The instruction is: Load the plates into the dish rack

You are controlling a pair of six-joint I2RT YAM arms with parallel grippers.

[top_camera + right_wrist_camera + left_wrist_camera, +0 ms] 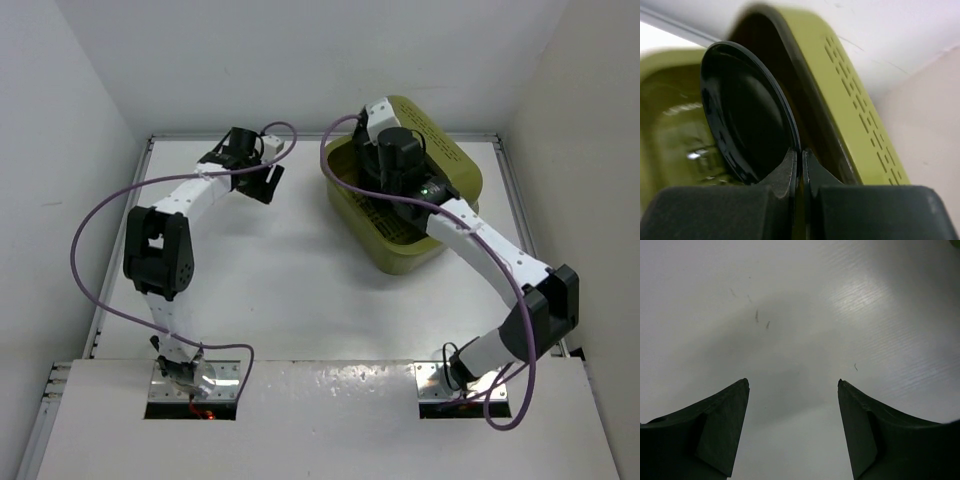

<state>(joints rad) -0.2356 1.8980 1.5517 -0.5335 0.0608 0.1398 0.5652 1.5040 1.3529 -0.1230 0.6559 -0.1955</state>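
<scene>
- Our right hand (799, 151) is pinching the rim of a shiny black plate (742, 120). The fingers are clenched tight on its edge.
- The plate is standing up on its edge. It is sticking straight out past the fingertips, and its hollow side is facing left in the right wrist view.
- We are holding it over the green dish rack (400, 255), at the far right of the tabletop (300, 280).
- The open lid (860, 110) is standing just beside the plate, on its right.
- We think the next move is going down into the rack, thin edge first, without bumping the lid.
- Our left hand (792, 385) is hanging open over the tabletop at the far left. It is holding nothing and is well apart from the rack.
- So the right arm is the nearer one.
- We are not seeing any other plates.
</scene>
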